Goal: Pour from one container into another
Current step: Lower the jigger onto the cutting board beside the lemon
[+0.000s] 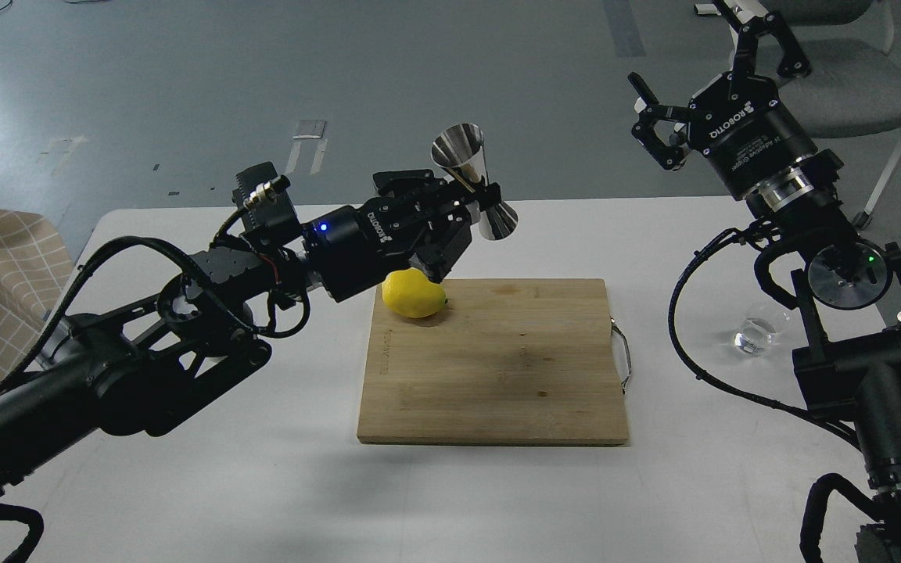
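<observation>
Yellow lemon [414,294] on a tan wood cutting board [497,367], white surface [263,485], shiny silver jigger [475,184], clear glass cup [757,335], black arms, grey floor.

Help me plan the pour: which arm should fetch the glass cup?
The right. Its gripper is open and empty on the cup's side of the table; the left gripper already holds the jigger across the board.

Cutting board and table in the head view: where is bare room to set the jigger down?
The cutting board is bare right of and nearer than the lemon. Open table lies near the board's front edge. It is crowded by the glass cup, beside the right arm; the left pincer grips the jigger.
</observation>
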`<state>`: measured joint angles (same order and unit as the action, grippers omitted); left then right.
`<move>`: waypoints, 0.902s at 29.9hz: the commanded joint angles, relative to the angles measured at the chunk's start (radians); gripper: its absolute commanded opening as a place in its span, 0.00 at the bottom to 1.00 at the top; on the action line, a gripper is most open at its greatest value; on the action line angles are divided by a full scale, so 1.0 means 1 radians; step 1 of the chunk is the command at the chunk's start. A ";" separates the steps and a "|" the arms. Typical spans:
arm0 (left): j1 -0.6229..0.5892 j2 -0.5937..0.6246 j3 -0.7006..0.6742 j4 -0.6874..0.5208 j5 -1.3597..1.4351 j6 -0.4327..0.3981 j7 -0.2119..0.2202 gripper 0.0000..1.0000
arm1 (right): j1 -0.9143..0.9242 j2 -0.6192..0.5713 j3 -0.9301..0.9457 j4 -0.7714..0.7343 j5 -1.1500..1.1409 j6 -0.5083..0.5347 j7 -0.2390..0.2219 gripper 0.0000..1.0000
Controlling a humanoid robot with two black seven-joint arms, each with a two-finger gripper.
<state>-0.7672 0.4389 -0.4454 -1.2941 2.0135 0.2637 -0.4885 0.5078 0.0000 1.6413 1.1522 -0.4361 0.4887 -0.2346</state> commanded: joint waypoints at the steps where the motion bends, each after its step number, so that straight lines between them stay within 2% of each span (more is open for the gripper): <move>1: 0.008 -0.022 0.030 -0.001 0.042 0.000 0.000 0.06 | 0.000 0.000 0.000 0.001 0.002 0.000 0.000 1.00; 15: 0.057 -0.037 0.086 0.027 0.156 0.003 0.000 0.06 | 0.000 0.000 0.000 0.001 0.002 0.000 0.000 1.00; 27: 0.068 -0.132 0.091 0.140 0.157 0.023 0.000 0.05 | 0.000 0.000 0.000 0.001 0.002 0.000 0.000 1.00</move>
<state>-0.7045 0.3284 -0.3543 -1.1892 2.1706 0.2780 -0.4886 0.5078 0.0000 1.6414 1.1537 -0.4341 0.4887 -0.2346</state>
